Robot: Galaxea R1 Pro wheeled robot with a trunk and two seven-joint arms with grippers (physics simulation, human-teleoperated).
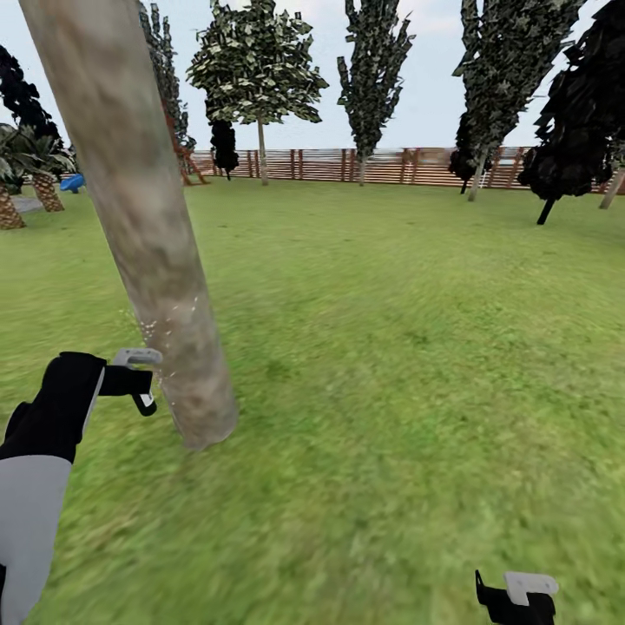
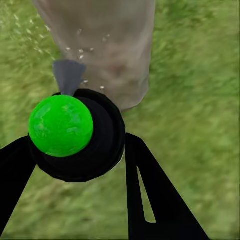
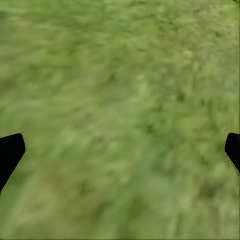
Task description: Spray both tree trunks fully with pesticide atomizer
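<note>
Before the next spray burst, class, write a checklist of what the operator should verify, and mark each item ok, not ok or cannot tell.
1. Left gripper shut on the pesticide atomizer: ok, black fingers flank the bottle.
2. Nozzle aimed at the tree trunk: ok, the trunk stands straight ahead in the left wrist view.
3. Spray reaching the bark: ok, whitish droplets speckle the air at the lower trunk.
4. Trunk fully covered: cannot tell, no coating is visible.
5. Right gripper free: ok, open over the grass.
6. Second tree identified: cannot tell, several trees stand by the fence.
</note>
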